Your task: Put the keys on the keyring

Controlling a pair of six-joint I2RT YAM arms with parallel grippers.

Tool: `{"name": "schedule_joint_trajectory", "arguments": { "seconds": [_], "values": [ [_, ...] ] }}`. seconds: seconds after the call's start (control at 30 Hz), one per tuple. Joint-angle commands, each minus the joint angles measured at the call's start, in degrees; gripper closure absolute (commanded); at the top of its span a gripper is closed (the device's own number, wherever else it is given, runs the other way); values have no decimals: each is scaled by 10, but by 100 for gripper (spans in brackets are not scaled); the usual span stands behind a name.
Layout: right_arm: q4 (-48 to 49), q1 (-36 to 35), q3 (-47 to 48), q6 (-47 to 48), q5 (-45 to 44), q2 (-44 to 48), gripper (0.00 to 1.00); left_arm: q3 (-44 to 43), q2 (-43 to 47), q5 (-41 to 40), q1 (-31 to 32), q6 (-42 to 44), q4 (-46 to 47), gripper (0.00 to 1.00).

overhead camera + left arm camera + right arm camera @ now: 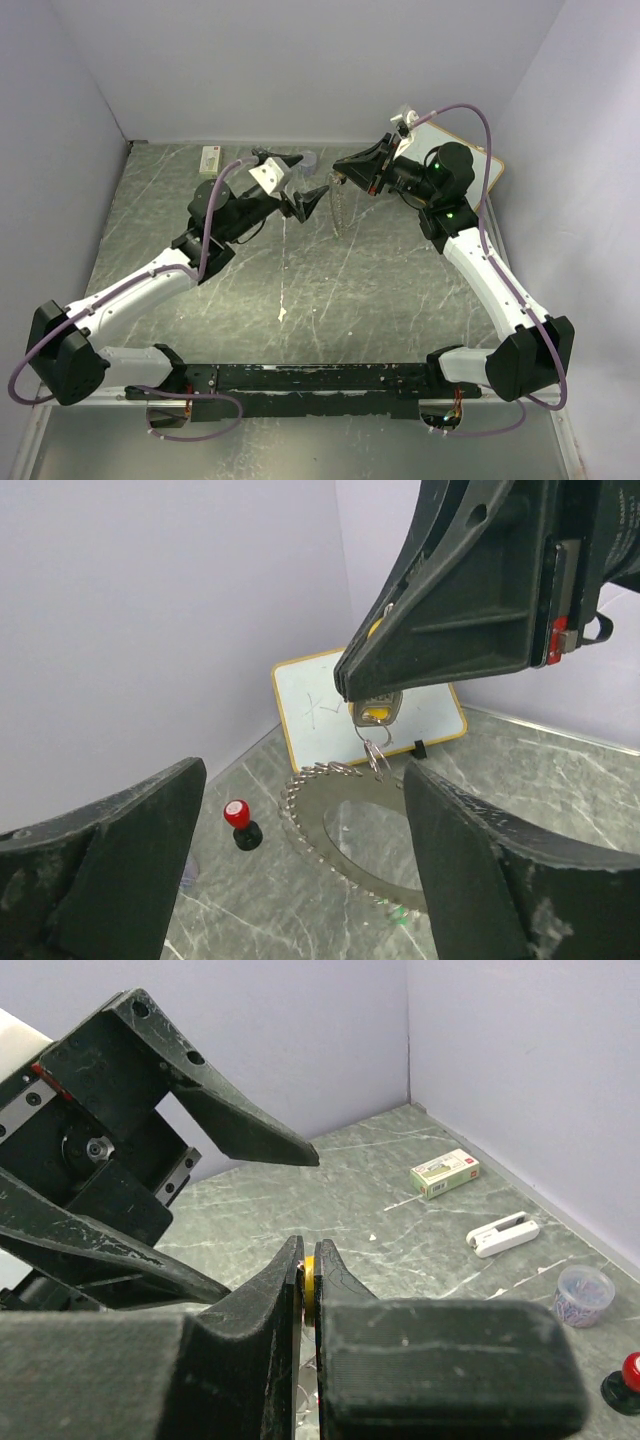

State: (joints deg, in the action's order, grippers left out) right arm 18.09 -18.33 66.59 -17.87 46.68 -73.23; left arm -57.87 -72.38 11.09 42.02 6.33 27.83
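Right claw (308, 1250) pinching yellow key (376, 712) upright, keyring (318, 777) hanging beneath, left claw (305, 768) spread

The left pincer (310, 177) gapes wide, right pincer (308, 1278) clamped tight

Whiteboard (320, 710), red-topped knob (240, 823), small box (445, 1173), white oblong piece (503, 1234), clear cup (584, 1295) on marbled table (400, 290).
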Motion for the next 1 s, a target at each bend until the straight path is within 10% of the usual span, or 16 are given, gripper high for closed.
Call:
{"name": "schedule_joint_trajectory", "arguments": {
  "seconds": [0.0, 0.97],
  "values": [
    [18, 4, 14, -2, -6, 5, 100, 11, 8, -29, 8, 21, 25, 1],
    [18, 0, 9, 1, 0, 5, 100, -29, -46, 22, 16, 48, 29, 4]
  ]
}}
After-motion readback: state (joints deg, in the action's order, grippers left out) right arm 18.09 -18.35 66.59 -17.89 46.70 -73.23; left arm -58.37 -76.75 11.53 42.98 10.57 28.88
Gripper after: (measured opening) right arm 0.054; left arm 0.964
